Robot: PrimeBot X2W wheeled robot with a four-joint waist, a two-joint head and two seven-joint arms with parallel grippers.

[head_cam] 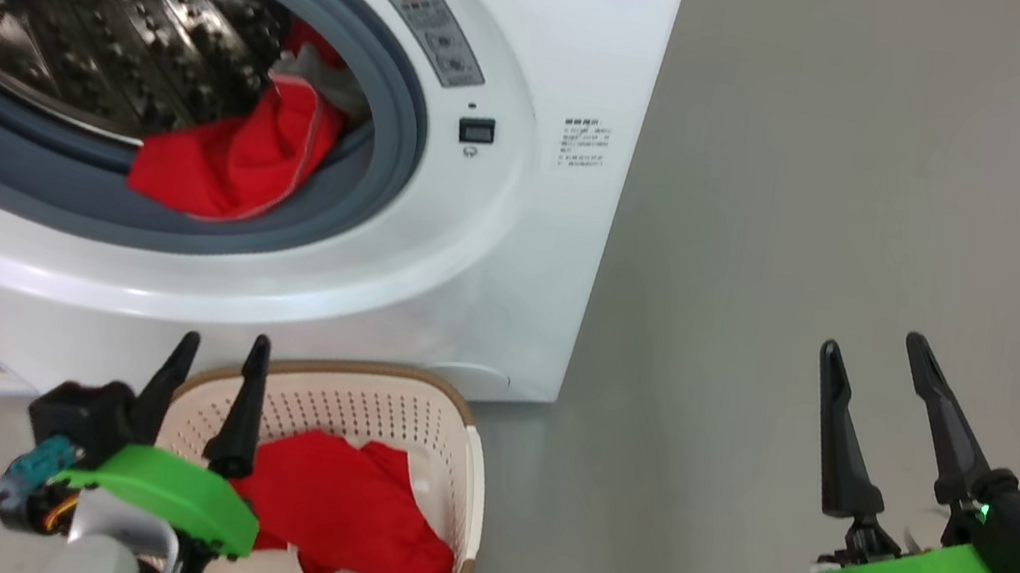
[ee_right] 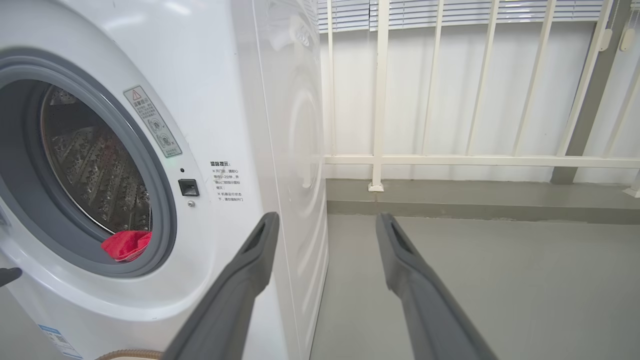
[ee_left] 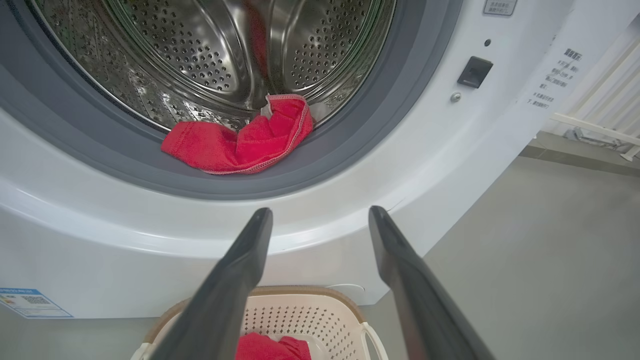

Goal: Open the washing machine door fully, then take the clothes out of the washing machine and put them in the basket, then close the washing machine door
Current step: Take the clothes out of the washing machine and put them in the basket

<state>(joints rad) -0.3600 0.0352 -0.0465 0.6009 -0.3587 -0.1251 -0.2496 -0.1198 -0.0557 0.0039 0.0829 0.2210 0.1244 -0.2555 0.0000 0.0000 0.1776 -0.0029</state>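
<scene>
One white-trimmed red garment [head_cam: 231,159] is lying lengthwise along the washing machine's [head_cam: 514,257] lower grey ring [head_cam: 175,228]. A second garment [head_cam: 345,510] is sitting crumpled in the basket [head_cam: 472,483]. Left pincer [head_cam: 223,343] and right pincer [head_cam: 871,342] are hanging open, empty.

Parted fingers [ee_right: 248,272] face the washing machine [ee_right: 225,75], red clothes [ee_right: 126,245] at its opening.

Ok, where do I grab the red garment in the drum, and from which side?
Take the red garment by its fold lying over the grey rubber ring, coming straight in from the front: that part spills outward, clear of the drum.
</scene>
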